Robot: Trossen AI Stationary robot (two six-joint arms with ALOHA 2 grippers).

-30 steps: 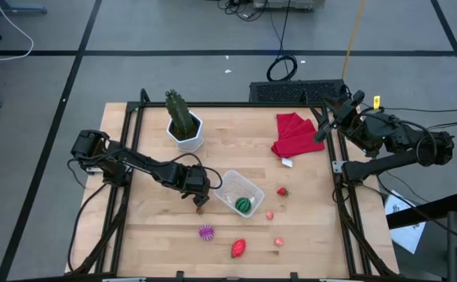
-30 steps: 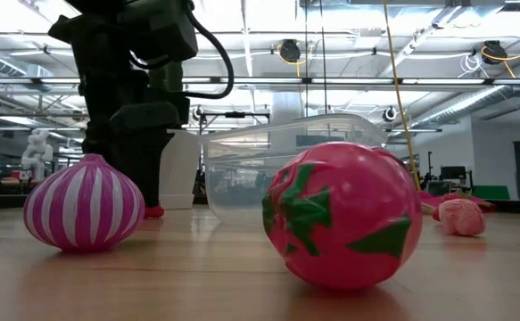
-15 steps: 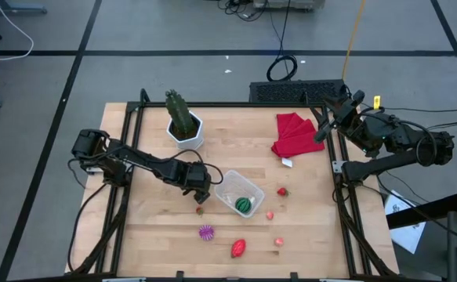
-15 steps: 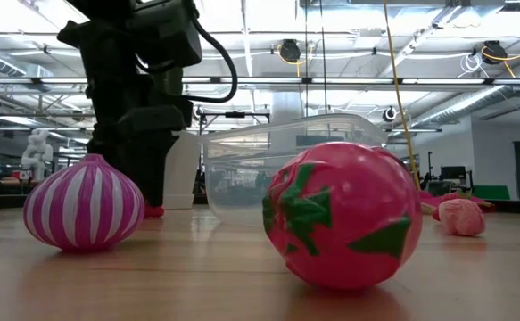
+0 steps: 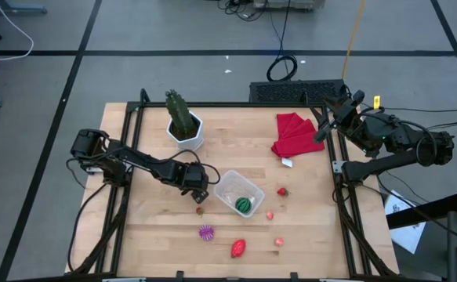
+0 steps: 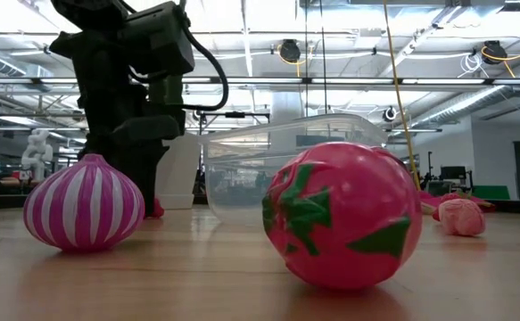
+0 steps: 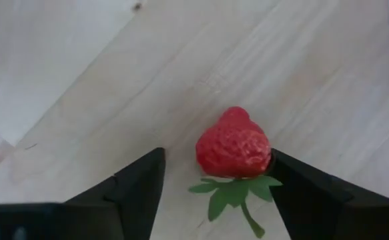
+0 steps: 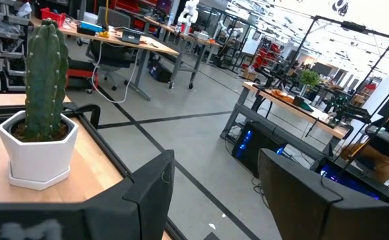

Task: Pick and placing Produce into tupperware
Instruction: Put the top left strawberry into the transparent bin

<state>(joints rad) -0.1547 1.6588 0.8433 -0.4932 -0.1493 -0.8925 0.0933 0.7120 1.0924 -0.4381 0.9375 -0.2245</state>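
My left gripper [image 5: 197, 193] [image 7: 214, 193] is open and points down over a small red strawberry [image 7: 234, 148] [image 5: 200, 209] that lies on the wood, just left of the tupperware. The fingers stand on either side of the berry. The clear tupperware [image 5: 230, 185] [image 6: 286, 169] rests on the table with the green striped melon [image 5: 244, 204] inside. The purple ridged piece [image 5: 205, 231] [image 6: 83, 203], a big pink-red berry [image 5: 238, 248] [image 6: 342, 214] and small berries [image 5: 282, 191] [image 5: 270, 215] [image 5: 278, 242] lie on the table. My right gripper [image 8: 214, 200] is open and waits high above the table's right edge. My left gripper straddles the strawberry from above with open fingers. One finger's inner side [image 7: 284, 173] stands right against the berry's flank [image 7: 264, 155]; whether they touch, I cannot tell. The berry lies on the table with its green leaf toward the gripper.
A tall green cactus in a white hexagonal pot [image 5: 184, 125] [image 8: 41, 127] stands near the far edge. A red cloth [image 5: 295, 133] lies at the far right. Black frame rails [image 5: 126, 157] run along the table's left and right sides.
My left gripper has barely moved and still straddles the strawberry. The berry still shows on the table below the fingers in the high view.
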